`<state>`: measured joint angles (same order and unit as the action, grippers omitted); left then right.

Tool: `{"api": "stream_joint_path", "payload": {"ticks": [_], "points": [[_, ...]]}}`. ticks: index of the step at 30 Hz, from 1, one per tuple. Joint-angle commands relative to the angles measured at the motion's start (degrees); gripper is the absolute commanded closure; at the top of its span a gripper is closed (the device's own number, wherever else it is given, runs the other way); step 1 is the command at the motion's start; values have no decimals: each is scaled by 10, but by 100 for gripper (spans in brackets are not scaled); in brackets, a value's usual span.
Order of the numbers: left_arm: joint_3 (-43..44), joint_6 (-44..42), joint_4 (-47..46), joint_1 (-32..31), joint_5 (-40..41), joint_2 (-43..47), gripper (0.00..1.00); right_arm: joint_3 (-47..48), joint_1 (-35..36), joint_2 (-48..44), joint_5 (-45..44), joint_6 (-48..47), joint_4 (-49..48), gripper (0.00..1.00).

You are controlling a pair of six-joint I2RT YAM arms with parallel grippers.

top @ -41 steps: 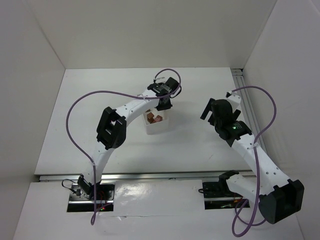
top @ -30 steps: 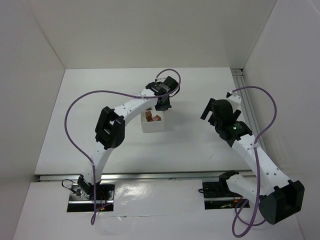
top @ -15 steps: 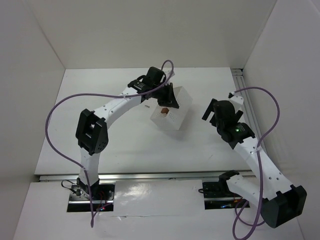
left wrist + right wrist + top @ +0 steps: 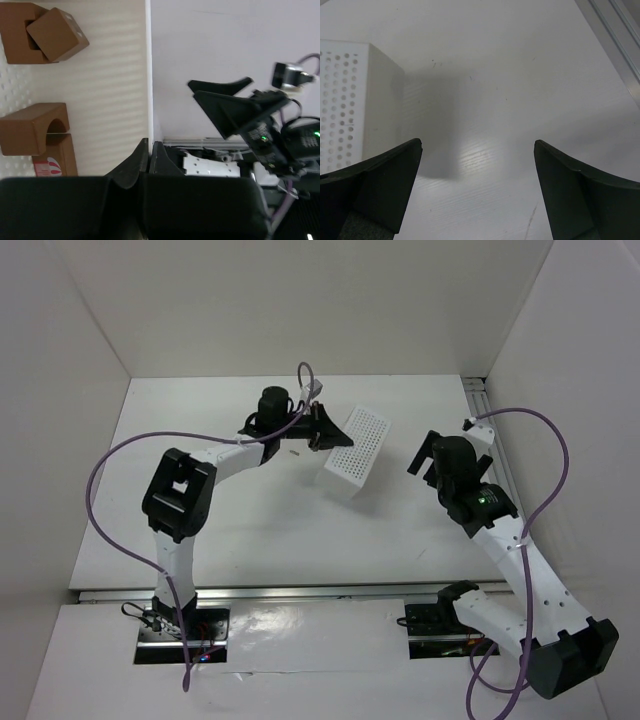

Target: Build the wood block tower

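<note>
My left gripper (image 4: 322, 432) is shut on one wall of the white plastic tray (image 4: 355, 452), held off the table and tipped on its side, its perforated underside facing the top camera. In the left wrist view my left gripper (image 4: 150, 145) pinches the tray's wall (image 4: 148, 75). Inside lie several reddish-brown wood blocks: a cube (image 4: 57, 31) against an arch piece (image 4: 15, 30), another arch piece (image 4: 32, 129), and a block with a red print (image 4: 52, 159). No tower shows. My right gripper (image 4: 425, 455) is open and empty, right of the tray (image 4: 350, 100); it also shows in its wrist view (image 4: 477, 165).
White walls enclose the table on the left, back and right. A metal rail (image 4: 497, 455) runs along the table's right edge and also shows in the right wrist view (image 4: 615, 30). The tray casts a shadow on the table (image 4: 440, 125).
My left arm has lifted the tray, swung it to the right and tipped it onto its side. The blocks no longer show from above. My right gripper has shifted only slightly.
</note>
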<state>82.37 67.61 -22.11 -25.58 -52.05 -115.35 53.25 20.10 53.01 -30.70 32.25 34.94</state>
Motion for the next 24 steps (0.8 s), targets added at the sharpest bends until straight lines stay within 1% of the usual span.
{"api": "stream_joint_path", "payload": {"ticks": [1,3,4,5,7,8,10,12,15,17,21,24], "points": [[-30,189,-330,17,-77,-25,100,24,4,-2,-14,-8,17,0],[-45,233,-403,17,-77,-43,100,24,4,3,-14,-8,17,0],[-54,250,-455,17,-77,-51,100,24,4,3,-14,-8,17,0],[-54,279,-480,17,-77,-67,100,24,4,9,-14,-8,17,0],[-59,304,-521,17,-72,-81,100,24,4,9,-14,-8,17,0],[-65,331,-566,17,-67,-96,100,24,4,14,-14,-8,17,0],[-65,357,-608,17,-61,-109,100,24,4,14,-14,-8,17,0],[-70,382,-648,17,-55,-116,100,24,4,14,-14,-8,17,0],[-77,382,-653,17,-55,-117,100,24,4,14,-14,-8,17,0],[-84,393,-677,17,-50,-122,100,19,4,14,-14,-8,17,0],[-72,464,-761,17,-28,-164,100,19,4,14,-9,-8,17,0],[-72,478,-792,17,-17,-175,100,19,4,14,-9,-8,17,0]]}}
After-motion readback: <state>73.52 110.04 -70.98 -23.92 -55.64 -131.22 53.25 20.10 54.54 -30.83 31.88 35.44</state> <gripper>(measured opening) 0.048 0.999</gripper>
